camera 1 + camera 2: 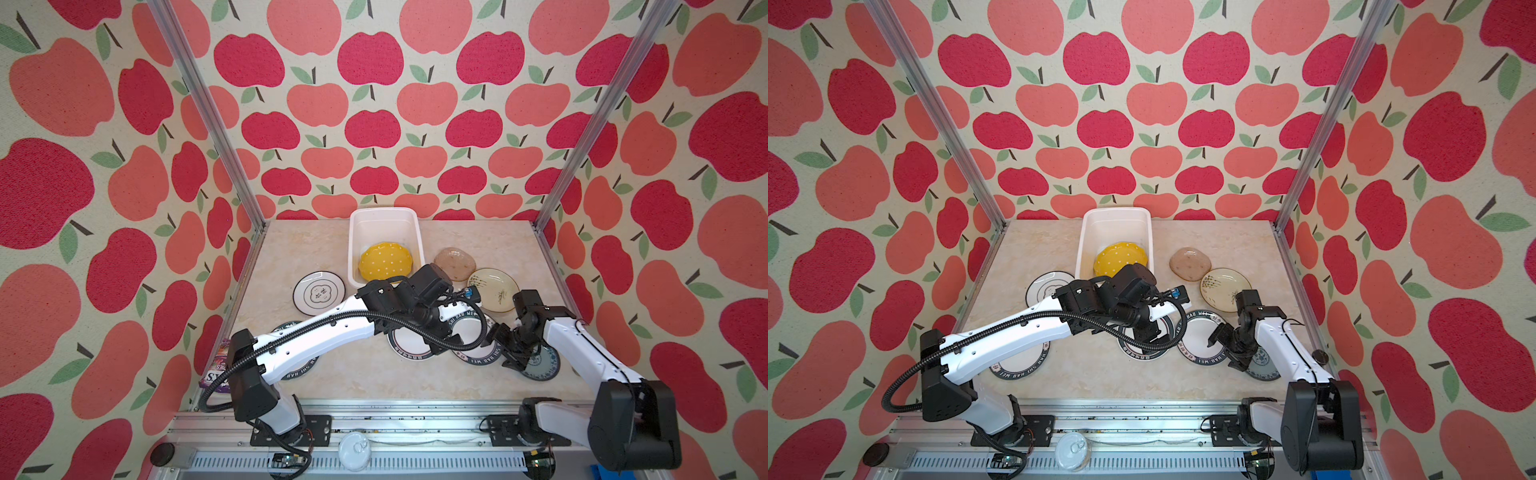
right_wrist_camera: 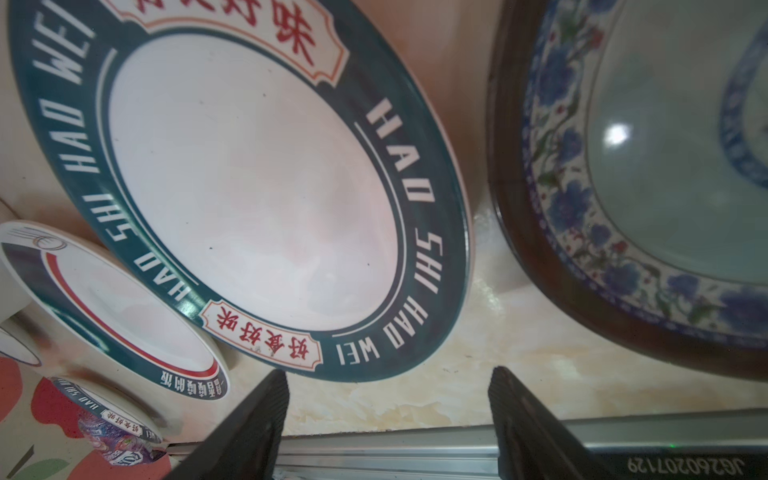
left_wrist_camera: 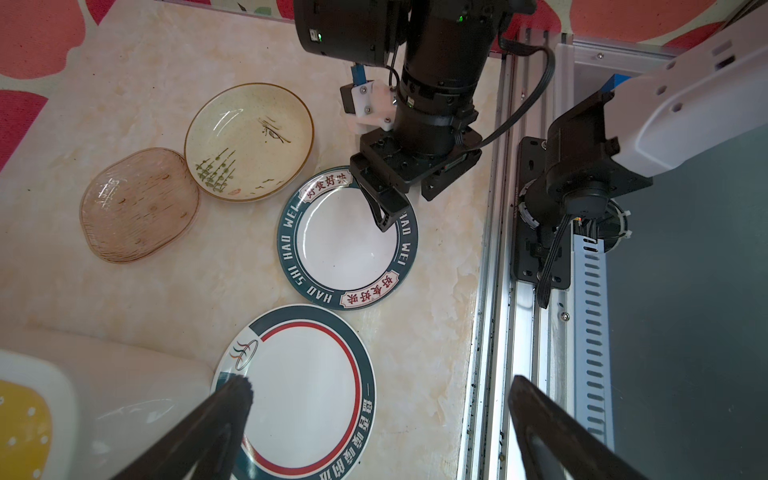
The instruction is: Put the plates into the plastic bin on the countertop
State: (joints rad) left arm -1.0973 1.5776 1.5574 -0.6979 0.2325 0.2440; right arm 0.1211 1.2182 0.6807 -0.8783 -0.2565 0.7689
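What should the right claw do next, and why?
Probably ease the right claw toward the nearest HAO SHI HAO WEI plate until its rim sits between the jaws. The claw is open and empty, only bare countertop lies between its jaws, and just the yellow plate is in the plastic bin.

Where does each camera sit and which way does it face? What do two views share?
Both top views: high behind the robot, facing down on the countertop and plastic bin; left arm and right arm show.
Left wrist: on its arm, facing the red-ringed plate and right arm; open left pincer shows.
Right wrist: low, facing the lettered plate and blue-patterned plate; open right pincer shows.
Shared: both wrist views see the lettered plate.
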